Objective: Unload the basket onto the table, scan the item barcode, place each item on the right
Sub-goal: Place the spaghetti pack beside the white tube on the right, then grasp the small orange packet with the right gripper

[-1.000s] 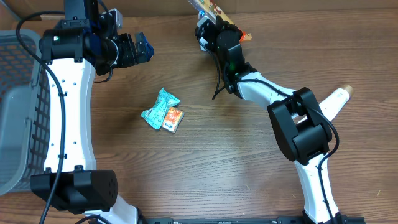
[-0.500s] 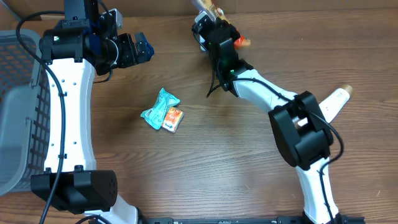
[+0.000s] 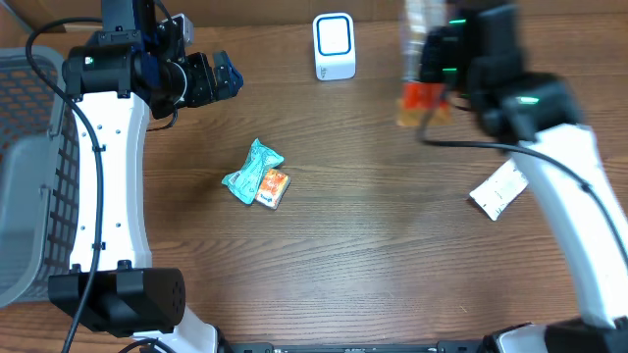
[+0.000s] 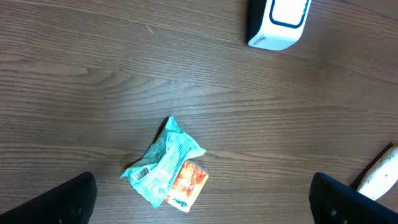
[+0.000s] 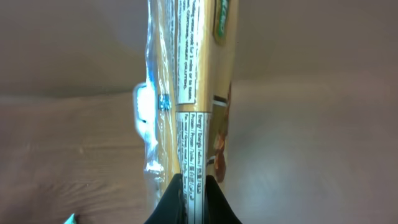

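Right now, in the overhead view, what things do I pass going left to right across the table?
In order: grey basket → teal packet → white scanner → held snack pack → white packet.

Bare table (image 3: 383, 255) lies between the two packets (image 3: 257, 175) and the white pouch (image 3: 498, 189) — only the scanner (image 3: 335, 45) stands behind.

Glossy printed plastic film on wrapper (image 5: 193, 93) pinched in right pincer (image 5: 194, 196); matt grained wood table (image 3: 392, 275) beneath it; smooth white plastic scanner (image 3: 335, 46) left of it.
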